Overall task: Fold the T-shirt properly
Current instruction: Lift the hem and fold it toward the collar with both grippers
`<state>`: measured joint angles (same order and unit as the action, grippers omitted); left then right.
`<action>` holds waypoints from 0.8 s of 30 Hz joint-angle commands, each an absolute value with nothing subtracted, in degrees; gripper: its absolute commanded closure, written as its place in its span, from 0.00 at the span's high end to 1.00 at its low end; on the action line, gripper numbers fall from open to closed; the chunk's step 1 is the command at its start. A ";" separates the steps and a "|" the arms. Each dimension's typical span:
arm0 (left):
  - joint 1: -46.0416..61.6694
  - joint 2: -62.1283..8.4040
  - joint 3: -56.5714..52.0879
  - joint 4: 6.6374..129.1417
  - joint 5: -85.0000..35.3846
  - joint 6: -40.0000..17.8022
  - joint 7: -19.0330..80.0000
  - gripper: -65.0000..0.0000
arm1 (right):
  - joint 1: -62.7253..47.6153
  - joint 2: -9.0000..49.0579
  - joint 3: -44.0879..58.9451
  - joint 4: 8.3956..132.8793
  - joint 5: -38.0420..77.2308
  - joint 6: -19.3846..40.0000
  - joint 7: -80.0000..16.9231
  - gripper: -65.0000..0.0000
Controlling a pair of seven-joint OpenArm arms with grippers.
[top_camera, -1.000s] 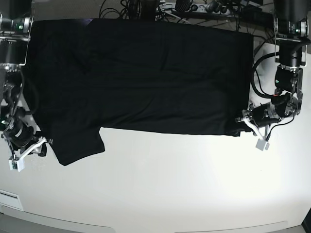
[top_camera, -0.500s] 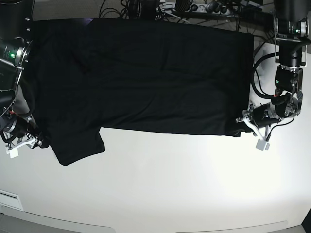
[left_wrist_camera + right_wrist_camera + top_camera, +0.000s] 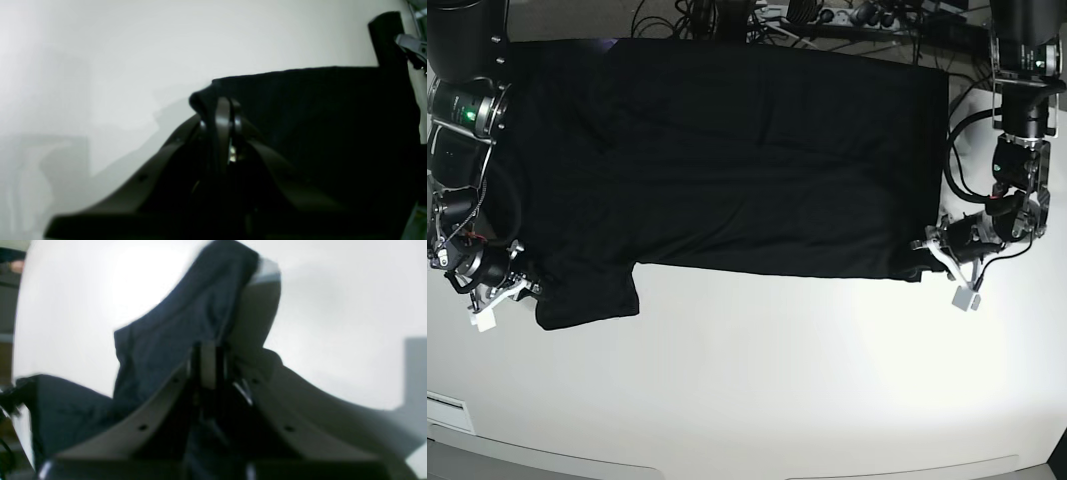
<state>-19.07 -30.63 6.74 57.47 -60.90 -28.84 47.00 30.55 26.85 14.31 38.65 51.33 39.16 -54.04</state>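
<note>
Black T-shirt flat on white table, no readable print, left end effector and right end effector both clamping its edge

T-shirt spread on table, hands at opposite corners

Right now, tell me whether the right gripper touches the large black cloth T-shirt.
Touching. The right wrist view shows the right gripper shut, with the black T-shirt pinched between its jaws and lifted.

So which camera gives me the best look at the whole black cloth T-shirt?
The base view: the black cloth T-shirt lies spread across the white table, outline complete. The left wrist view shows one pinched corner; the right wrist view, a blurred gathered fold.
</note>
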 commanded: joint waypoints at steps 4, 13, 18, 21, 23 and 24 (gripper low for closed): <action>-20.60 -31.42 7.07 57.14 -56.77 -30.41 47.81 0.00 | 32.86 30.11 11.18 45.21 61.43 40.00 -58.85 0.00; -27.53 -31.48 7.07 60.12 -58.17 -38.46 52.75 0.00 | 25.04 35.55 3.79 63.96 70.72 40.00 -68.84 0.00; -27.31 -31.79 7.07 64.60 -62.98 -40.00 58.96 0.00 | 14.41 40.47 4.03 79.57 70.72 40.00 -68.62 0.00; -26.55 -31.97 7.07 67.24 -67.31 -40.00 62.54 0.00 | 7.86 41.80 5.82 87.05 70.48 40.00 -68.62 0.00; -25.32 -32.47 7.07 70.08 -69.89 -40.00 64.60 0.00 | 4.10 41.78 8.27 90.94 70.48 40.00 -68.66 0.00; -24.49 -32.95 7.07 71.75 -70.85 -40.00 65.45 0.00 | 2.37 41.78 9.78 92.71 70.15 40.00 -68.69 0.00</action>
